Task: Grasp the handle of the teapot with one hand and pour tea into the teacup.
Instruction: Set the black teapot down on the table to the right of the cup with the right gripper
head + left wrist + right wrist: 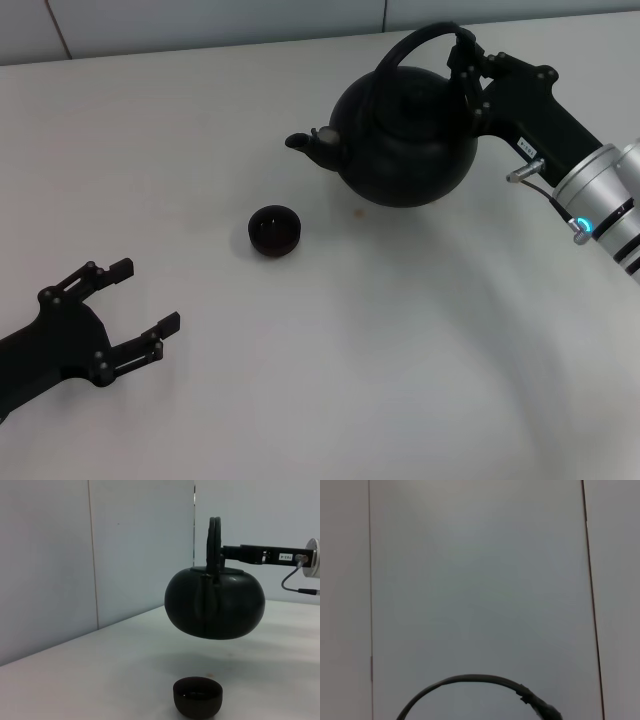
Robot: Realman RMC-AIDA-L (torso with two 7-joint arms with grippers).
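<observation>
The right gripper (466, 68) holds the teapot (405, 137) up in the air.

Its fingers are closed around the right side of the black handle (412, 44). The teapot hangs above the white table (300, 380), far and right, touching nothing below it. Its spout (312, 146) points left. The little teacup (274, 230) sits on the table, a bit nearer and to the left of the teapot. The left gripper (145, 308) rests at the near left, fingers spread wide and holding nothing.
</observation>
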